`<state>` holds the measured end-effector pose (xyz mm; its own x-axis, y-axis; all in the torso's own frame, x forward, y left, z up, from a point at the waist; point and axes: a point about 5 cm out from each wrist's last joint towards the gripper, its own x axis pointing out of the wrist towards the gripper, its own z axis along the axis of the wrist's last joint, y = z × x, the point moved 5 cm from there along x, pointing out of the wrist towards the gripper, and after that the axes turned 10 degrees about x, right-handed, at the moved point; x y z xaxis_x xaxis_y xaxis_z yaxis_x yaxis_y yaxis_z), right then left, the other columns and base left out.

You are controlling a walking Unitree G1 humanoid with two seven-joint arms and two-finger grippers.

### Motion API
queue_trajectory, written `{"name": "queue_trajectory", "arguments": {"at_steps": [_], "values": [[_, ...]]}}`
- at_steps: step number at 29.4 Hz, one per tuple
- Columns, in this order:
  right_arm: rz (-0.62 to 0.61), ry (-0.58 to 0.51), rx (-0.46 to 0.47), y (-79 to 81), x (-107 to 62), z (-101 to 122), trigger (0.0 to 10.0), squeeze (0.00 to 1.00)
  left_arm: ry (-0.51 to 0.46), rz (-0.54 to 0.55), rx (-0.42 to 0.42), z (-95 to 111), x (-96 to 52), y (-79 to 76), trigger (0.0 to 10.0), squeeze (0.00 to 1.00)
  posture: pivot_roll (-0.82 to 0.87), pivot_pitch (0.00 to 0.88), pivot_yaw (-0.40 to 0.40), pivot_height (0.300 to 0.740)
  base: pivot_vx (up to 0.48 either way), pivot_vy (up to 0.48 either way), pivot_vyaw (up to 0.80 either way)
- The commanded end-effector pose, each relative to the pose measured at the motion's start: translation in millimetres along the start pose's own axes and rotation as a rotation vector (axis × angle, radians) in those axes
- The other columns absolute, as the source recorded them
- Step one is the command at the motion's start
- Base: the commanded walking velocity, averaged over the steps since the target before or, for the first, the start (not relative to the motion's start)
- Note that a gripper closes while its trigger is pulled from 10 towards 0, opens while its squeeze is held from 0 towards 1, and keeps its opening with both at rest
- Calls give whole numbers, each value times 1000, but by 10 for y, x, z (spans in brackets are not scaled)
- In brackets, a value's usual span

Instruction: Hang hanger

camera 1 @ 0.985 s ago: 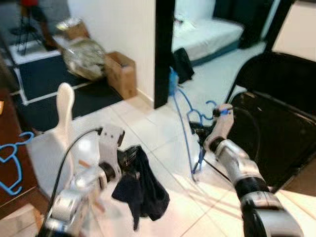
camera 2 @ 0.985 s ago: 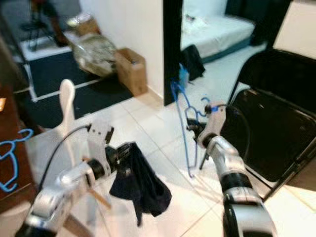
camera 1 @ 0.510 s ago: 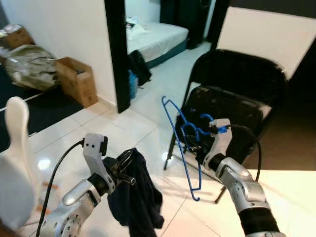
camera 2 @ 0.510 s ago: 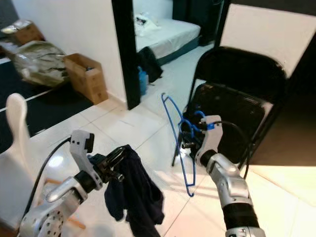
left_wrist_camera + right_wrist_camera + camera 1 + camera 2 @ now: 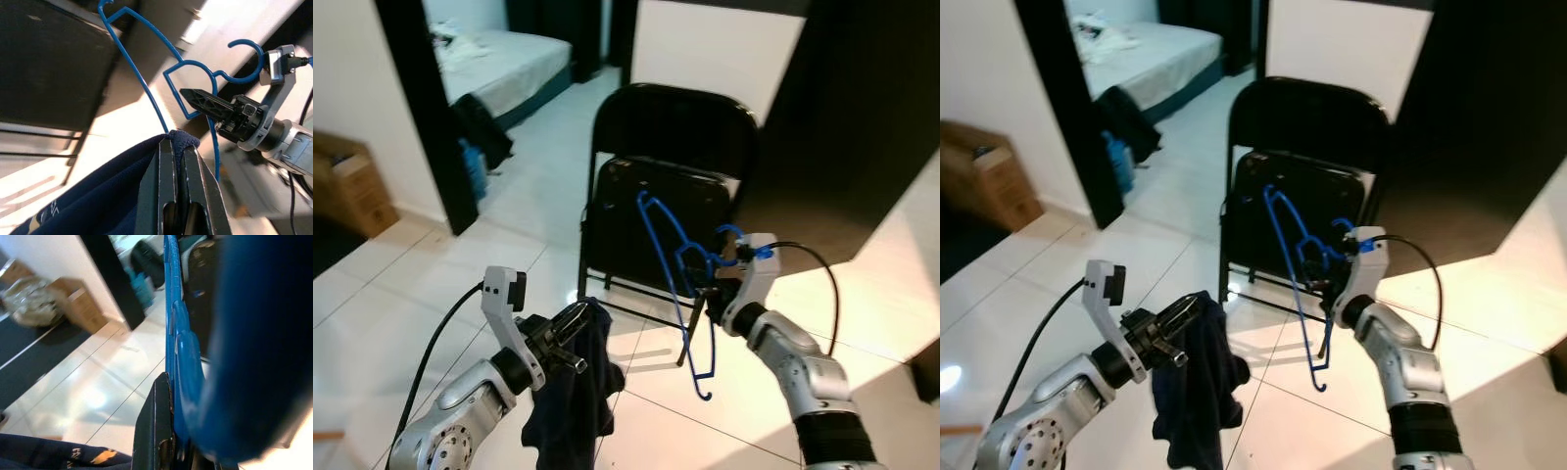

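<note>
Right claw (image 5: 705, 291) grips one blue hanger (image 5: 674, 284) | left claw (image 5: 576, 338) grips one garment (image 5: 570, 397)

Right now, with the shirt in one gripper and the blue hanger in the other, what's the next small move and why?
Probably bring the left gripper, shut on the dark garment, toward the blue hanger held by the right gripper. The garment hangs apart from the hanger and is not on it; the black folding chair stands just behind.

left gripper (image 5: 177, 161) pinching navy garment (image 5: 93, 196), blue hanger (image 5: 161, 83) (right gripper (image 5: 195, 98) holding)
</note>
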<state>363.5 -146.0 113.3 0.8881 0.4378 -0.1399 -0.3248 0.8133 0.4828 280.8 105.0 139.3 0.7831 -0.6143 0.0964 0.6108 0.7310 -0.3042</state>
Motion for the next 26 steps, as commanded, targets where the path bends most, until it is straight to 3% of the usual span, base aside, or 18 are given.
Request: {"name": "queue_trajectory", "arguments": {"at_steps": [1, 7, 12, 15, 26], "values": [[-2, 14, 43, -11, -31, -56, 10000, 0, -22, -19, -5, 39, 2, -15, 10000, 0, 42, 0, -60, 740, 0, 0, -800], [4, 14, 55, -8, -31, -47, 10000, 0, -21, -27, -10, 45, -3, -20, 10000, 0, 44, 0, -60, 740, 0, 0, -800], [14, 25, 66, 20, -26, -36, 10000, 0, 27, -102, -32, 18, -3, -86, 10000, 0, 44, 0, -64, 740, 0, 0, -800], [17, 29, 68, 31, -28, -28, 10000, 0, 71, -158, 29, -6, 22, -132, 10000, 0, 40, 0, -65, 740, 0, 0, -800], [22, 32, 70, 45, -27, -21, 10000, 0, 63, -162, 49, 20, 44, -143, 10000, 0, 38, 0, -60, 740, 0, 0, -800]]}}
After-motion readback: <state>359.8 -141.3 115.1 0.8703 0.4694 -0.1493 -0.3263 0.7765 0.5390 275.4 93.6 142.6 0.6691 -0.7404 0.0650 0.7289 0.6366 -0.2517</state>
